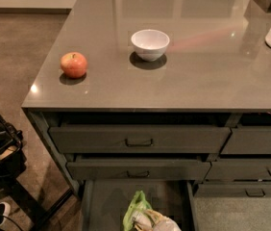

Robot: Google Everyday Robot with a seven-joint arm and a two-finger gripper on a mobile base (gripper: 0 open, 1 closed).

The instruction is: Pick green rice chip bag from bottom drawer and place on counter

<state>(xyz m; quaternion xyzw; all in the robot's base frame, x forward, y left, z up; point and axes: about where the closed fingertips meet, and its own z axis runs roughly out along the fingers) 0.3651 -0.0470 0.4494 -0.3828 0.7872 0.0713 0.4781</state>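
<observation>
gripper (146,218) low in bottom drawer (105,201) — clenched on green rice chip bag (134,207) | likely light, crinkly, slippery — pinch crumpled edge, gently

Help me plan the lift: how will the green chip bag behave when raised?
Probably floppy: the green rice chip bag looks crinkled and bent at the gripper, low over the bottom drawer. Likely light for its size, being a small snack bag. It may crumple if squeezed.
</observation>
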